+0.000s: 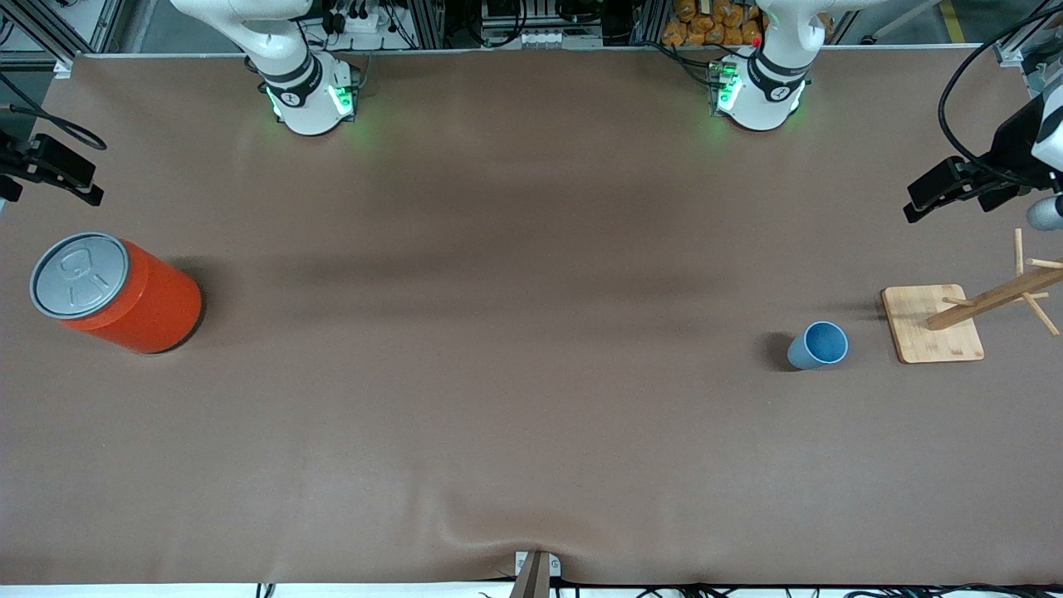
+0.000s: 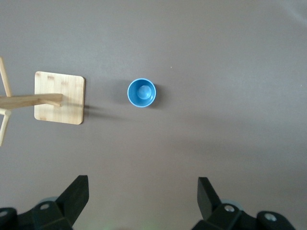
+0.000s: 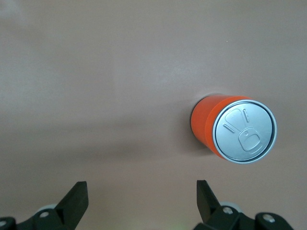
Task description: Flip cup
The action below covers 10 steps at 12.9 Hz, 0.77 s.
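Left wrist view shows our left end effector (image 2: pixel 143 201) spread wide and empty, high over the counter (image 1: pixel 515 399), with the cup (image 2: pixel 141 92) standing mouth up beside the wooden rack (image 2: pixel 59 97), toward the left arm's end. Our right end effector (image 3: pixel 141 203) waits, also spread, over the orange can (image 3: pixel 233 129). We judge the smooth, tapered plastic could slip from a pinch or tip against the rack's pegs.
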{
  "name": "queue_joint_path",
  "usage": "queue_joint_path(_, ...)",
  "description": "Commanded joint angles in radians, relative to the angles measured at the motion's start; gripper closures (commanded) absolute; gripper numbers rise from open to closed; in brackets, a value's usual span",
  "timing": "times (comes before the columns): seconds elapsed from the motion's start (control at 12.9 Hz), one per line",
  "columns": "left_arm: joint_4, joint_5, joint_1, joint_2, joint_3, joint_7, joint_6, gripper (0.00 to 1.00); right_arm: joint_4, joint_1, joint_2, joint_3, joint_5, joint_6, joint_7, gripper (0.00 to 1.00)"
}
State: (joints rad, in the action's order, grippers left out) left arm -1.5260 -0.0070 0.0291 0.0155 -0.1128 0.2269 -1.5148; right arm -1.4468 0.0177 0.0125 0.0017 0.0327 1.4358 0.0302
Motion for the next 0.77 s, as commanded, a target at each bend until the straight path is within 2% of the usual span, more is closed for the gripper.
queue_joint_path(0.0,-0.069,0.021,-0.008,0.060,0.019,-0.095,0.005,0.00,0.022,0.004,-0.008,0.004,-0.002,-0.012,-0.009,0.00)
queue_joint_path(0.7,-0.074,0.033,-0.005,0.070,0.019,-0.138,0.022,0.00,0.022,0.008,-0.009,0.004,-0.002,-0.012,-0.010,0.00)
